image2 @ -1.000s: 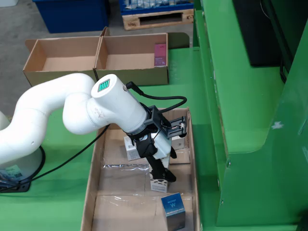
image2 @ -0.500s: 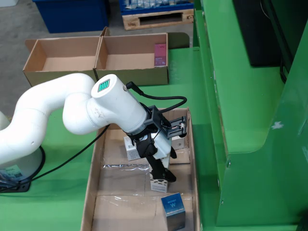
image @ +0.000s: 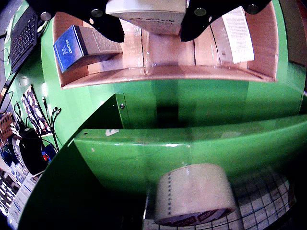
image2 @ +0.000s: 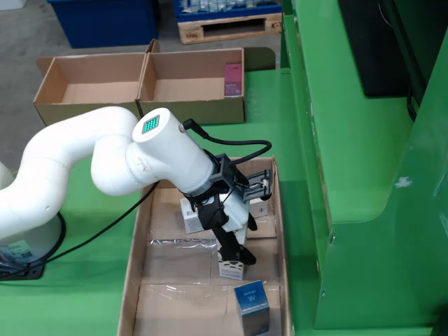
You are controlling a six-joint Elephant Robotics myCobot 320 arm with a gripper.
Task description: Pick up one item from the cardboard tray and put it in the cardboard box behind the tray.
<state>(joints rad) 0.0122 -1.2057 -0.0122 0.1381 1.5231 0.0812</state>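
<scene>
Green bench surrounding the cardboard tray (image2: 140, 280): you are seeing the gripper (image2: 236, 253) pinching a small white carton (image: 146, 13), near the tray's blue box (image2: 251, 304).

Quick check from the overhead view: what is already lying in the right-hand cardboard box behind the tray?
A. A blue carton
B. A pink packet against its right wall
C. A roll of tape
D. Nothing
B: a pink packet stands against the inner right wall of the right-hand cardboard box; the blue carton sits in the tray instead.
</scene>
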